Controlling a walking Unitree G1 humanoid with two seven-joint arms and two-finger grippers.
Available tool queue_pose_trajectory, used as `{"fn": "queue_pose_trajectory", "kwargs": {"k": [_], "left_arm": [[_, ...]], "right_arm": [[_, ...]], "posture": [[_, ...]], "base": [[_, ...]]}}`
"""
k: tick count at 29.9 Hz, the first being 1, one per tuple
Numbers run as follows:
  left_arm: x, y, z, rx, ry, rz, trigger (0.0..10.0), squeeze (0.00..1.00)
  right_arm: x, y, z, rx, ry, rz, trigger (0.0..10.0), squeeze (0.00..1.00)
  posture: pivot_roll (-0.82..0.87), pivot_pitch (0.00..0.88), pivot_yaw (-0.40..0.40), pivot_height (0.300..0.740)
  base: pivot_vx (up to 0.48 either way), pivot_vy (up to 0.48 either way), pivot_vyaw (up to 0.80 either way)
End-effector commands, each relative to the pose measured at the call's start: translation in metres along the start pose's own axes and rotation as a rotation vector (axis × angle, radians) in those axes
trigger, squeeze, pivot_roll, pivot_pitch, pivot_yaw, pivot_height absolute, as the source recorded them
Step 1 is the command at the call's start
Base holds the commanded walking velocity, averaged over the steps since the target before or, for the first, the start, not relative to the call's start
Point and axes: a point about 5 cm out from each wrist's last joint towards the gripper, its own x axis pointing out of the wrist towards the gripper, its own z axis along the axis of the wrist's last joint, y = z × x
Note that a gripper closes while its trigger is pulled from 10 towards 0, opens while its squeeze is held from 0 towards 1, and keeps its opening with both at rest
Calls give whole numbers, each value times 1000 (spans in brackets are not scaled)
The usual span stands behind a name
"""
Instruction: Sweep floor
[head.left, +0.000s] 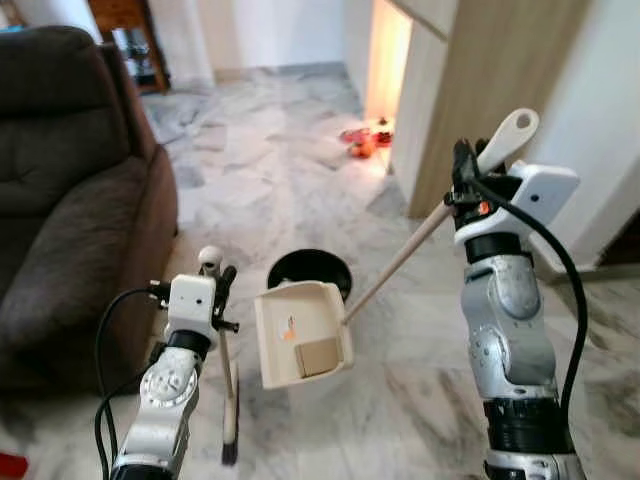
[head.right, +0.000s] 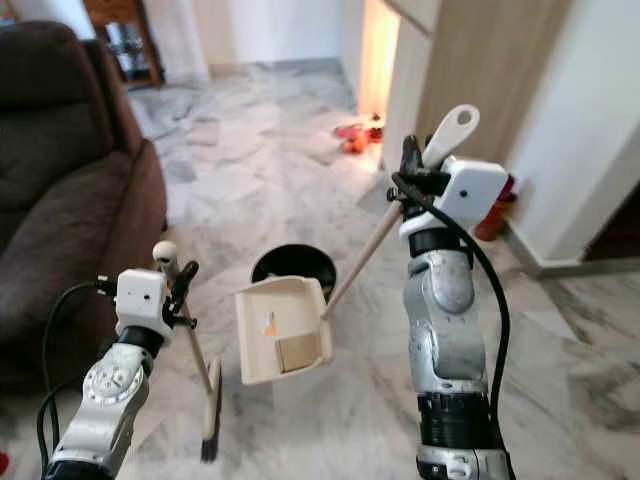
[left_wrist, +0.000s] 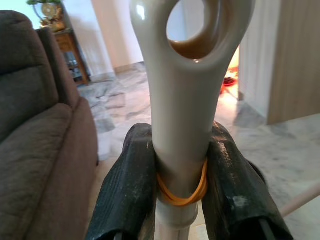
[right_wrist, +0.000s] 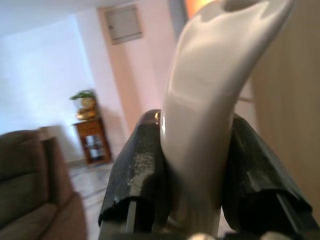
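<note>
My right gripper (head.left: 466, 165) is shut on the long handle (head.left: 400, 260) of a cream dustpan (head.left: 300, 335), which hangs tilted above the marble floor with a tan scrap (head.left: 318, 355) lying in its pan. The handle's pale end (right_wrist: 210, 100) sticks up between the black fingers (right_wrist: 137, 170). My left gripper (head.left: 222, 285) is shut on the broom handle (left_wrist: 187, 125), near its looped top, where a yellow rubber band (left_wrist: 181, 195) is wrapped. The broom (head.left: 230, 400) hangs down to the floor beside the dustpan. A black round bin (head.left: 312, 270) stands just behind the dustpan.
A brown sofa (head.left: 70, 200) fills the left side, close to my left arm. A wooden cabinet wall (head.left: 480, 90) and white wall stand on the right. Small red and orange items (head.left: 362, 142) lie on the floor far ahead by the lit gap. Open marble floor (head.left: 260, 150) stretches ahead.
</note>
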Motion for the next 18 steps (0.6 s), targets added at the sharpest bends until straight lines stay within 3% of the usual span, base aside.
{"fn": "queue_pose_trajectory", "kwargs": {"k": [1,18], "left_arm": [[3,1,9,28,-52,2,10000,0],[3,4,11,34,-65,17,10000,0]], "right_arm": [[7,4,24,19,-105,19,10000,0],[8,9,28,33,-128,39,10000,0]], "posture": [[159,0,45,740],[165,0,44,740]], "base": [[360,0,0],[366,0,0]]}}
